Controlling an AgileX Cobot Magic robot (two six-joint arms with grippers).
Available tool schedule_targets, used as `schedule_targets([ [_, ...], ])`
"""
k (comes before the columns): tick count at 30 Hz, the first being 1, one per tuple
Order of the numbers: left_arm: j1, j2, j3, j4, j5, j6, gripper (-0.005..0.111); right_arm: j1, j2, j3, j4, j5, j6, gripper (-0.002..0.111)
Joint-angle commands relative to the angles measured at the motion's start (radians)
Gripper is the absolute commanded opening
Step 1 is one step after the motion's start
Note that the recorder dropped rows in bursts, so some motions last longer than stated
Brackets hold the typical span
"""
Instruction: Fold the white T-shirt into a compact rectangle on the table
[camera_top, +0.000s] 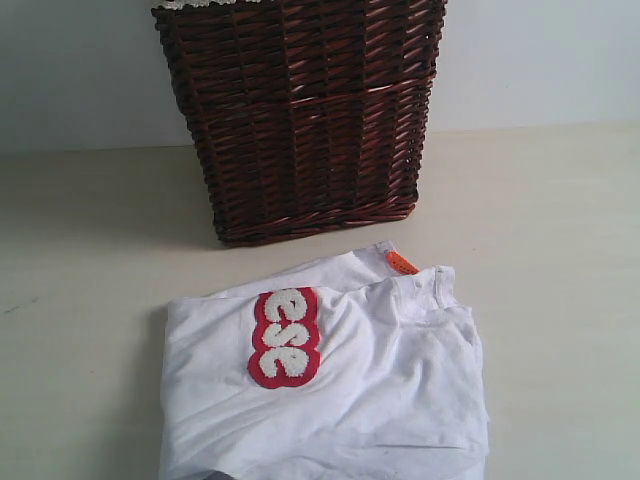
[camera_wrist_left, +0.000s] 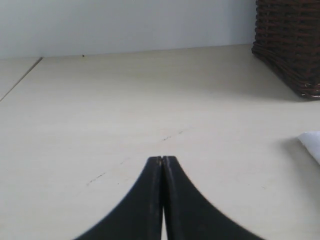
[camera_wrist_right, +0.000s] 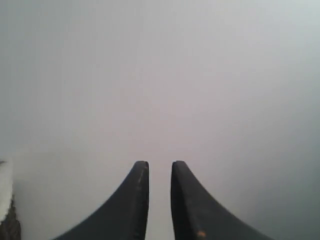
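The left gripper (camera_wrist_left: 162, 161), jaws pressed together, sits low over the table (camera_wrist_left: 100, 125), a T-shirt (camera_wrist_left: 311, 144) corner ahead to one side. The right gripper (camera_wrist_right: 160, 167), jaws slightly apart and empty, faces a grey wall (camera_wrist_right: 160, 75). Only the exterior view shows most of the T-shirt (camera_top: 400, 380), folded before a basket (camera_top: 300, 110).

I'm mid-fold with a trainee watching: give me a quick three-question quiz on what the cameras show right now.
1. True or false: the left gripper is holding the white T-shirt.
2. In the exterior view, what stands on the table beyond the shirt? A) cardboard box B) dark wicker basket C) metal bin
3. Fill in: the shirt's neck tag is ____.
Key: 1 false, the left gripper is shut on nothing; 2 B; 3 orange.
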Motion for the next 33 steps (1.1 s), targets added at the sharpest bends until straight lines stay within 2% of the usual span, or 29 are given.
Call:
schedule_targets([
  [1, 0.001, -0.006, -0.001, -0.003, -0.006, -0.001, 0.0, -0.057, -0.302, 0.195, -0.012, 0.031, 0.037, 0.018],
  [9, 0.001, -0.006, -0.001, -0.003, -0.006, -0.001, 0.0, -0.051, -0.646, 0.255, -0.001, 0.499, 0.034, 0.018],
  [15, 0.001, -0.006, -0.001, -0.003, -0.006, -0.001, 0.0, -0.051, -0.66, 0.255, -0.032, 0.754, -0.021, 0.018],
  [19, 0.001, -0.006, -0.001, -0.003, -0.004, -0.001, 0.0, -0.051, -0.66, 0.255, -0.038, 0.76, -0.026, 0.018],
  [21, 0.001, -0.006, -0.001, -0.003, -0.004, -0.001, 0.0, -0.033, -0.66, 0.255, -0.135, 0.756, 0.009, 0.018],
  [23, 0.001, -0.006, -0.001, -0.003, -0.004, -0.001, 0.0, -0.003, -0.66, 0.27, -0.246, 0.732, 0.078, 0.018],
  [25, 0.001, -0.006, -0.001, -0.003, -0.004, -0.001, 0.0, 0.033, -0.66, 0.319, -0.394, 0.676, 0.249, 0.018],
  [29, 0.001, -0.006, -0.001, -0.003, -0.004, -0.001, 0.0, 0.102, -0.66, 0.468, -0.575, 0.442, 0.59, 0.018],
  [33, 0.001, -0.006, -0.001, -0.003, -0.004, -0.001, 0.0, 0.152, -0.66, 0.535, -0.602, 0.411, 0.596, 0.018],
])
